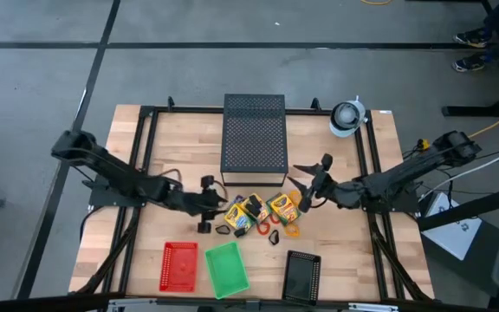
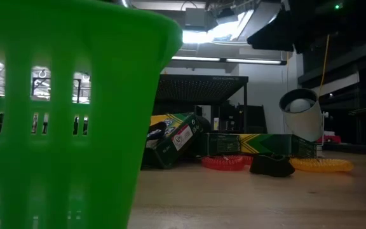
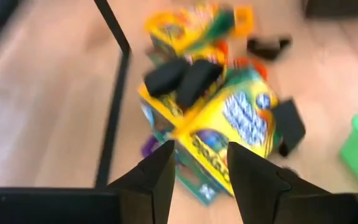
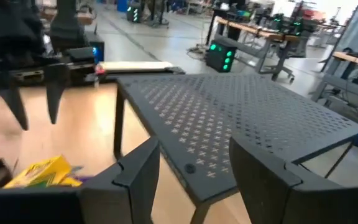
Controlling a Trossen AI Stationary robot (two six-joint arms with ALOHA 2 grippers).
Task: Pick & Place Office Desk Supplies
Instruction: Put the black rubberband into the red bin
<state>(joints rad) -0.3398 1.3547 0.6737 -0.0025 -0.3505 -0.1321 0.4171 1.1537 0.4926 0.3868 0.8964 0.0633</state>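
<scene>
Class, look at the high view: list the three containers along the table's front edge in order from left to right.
Red basket → green basket → black mesh tray.

Left hand [image 1: 204,204] and right hand [image 1: 306,185], fingers apart, the right one higher.

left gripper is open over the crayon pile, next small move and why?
Probably ease the left gripper down and forward onto the nearest crayon box, then close. Its fingers are open, with the box's yellow edge showing in the gap, but nothing is gripped yet. The right gripper hangs open beside the black mesh box, near the pile.
</scene>
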